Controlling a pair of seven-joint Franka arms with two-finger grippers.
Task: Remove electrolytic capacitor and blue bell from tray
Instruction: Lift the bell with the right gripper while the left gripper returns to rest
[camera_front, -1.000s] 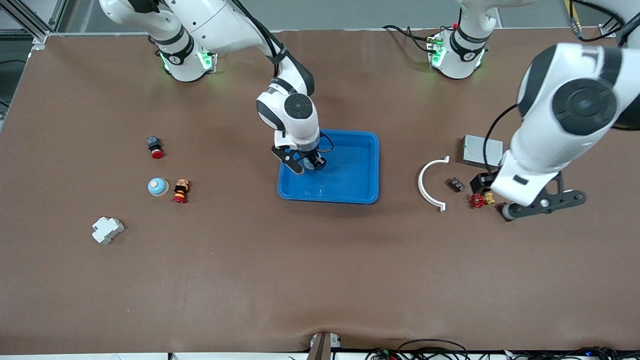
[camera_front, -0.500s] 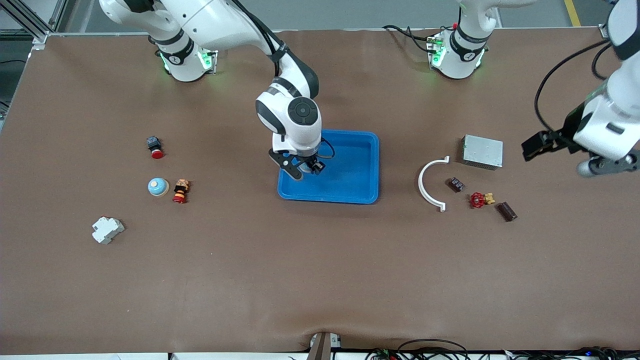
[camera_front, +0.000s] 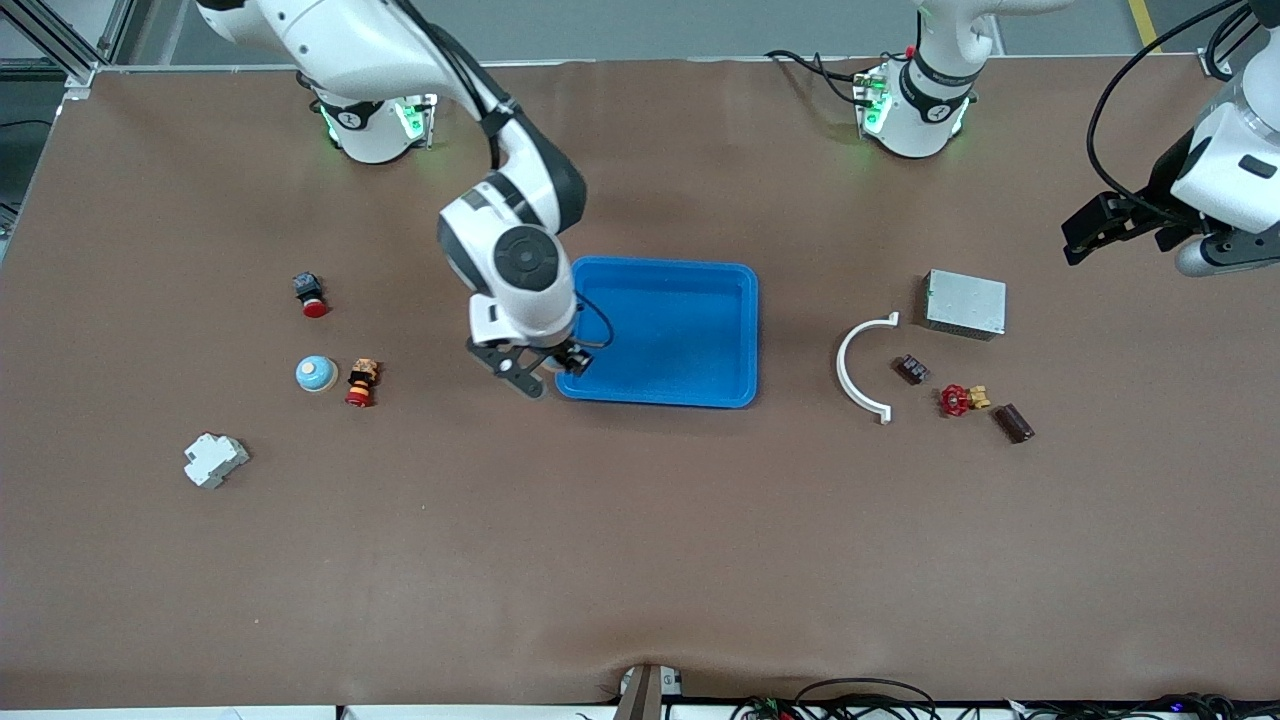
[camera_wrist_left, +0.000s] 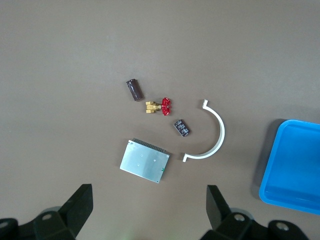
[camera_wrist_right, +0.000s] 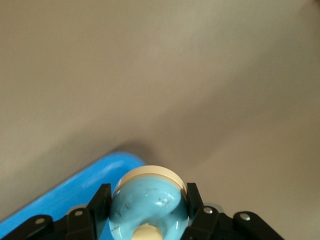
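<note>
In the right wrist view a light-blue bell (camera_wrist_right: 150, 197) with a cream rim sits between the fingers (camera_wrist_right: 102, 200) of my right gripper (camera_wrist_right: 146, 205), which is shut on it. That gripper (camera_front: 545, 375) hangs over the blue tray's (camera_front: 700, 390) corner toward the right arm's end. A second blue bell (camera_front: 316, 373) rests on the table near that end. The brown cylindrical capacitor (camera_front: 1013, 422) (camera_wrist_left: 133, 90) lies toward the left arm's end. My left gripper (camera_front: 1140, 225) (camera_wrist_left: 149, 210) is open and empty, high above the table by the metal box (camera_front: 965, 303).
Beside the capacitor lie a red-handled valve (camera_front: 957, 400), a small dark component (camera_front: 910, 369) and a white curved bracket (camera_front: 862, 365). Near the table bell are two red-capped buttons (camera_front: 361, 382) (camera_front: 310, 293) and a white plastic block (camera_front: 214, 459).
My right gripper carried the bell from inside the tray to its corner toward the right arm's end. The left arm drew up and away from the capacitor, which now shows.
</note>
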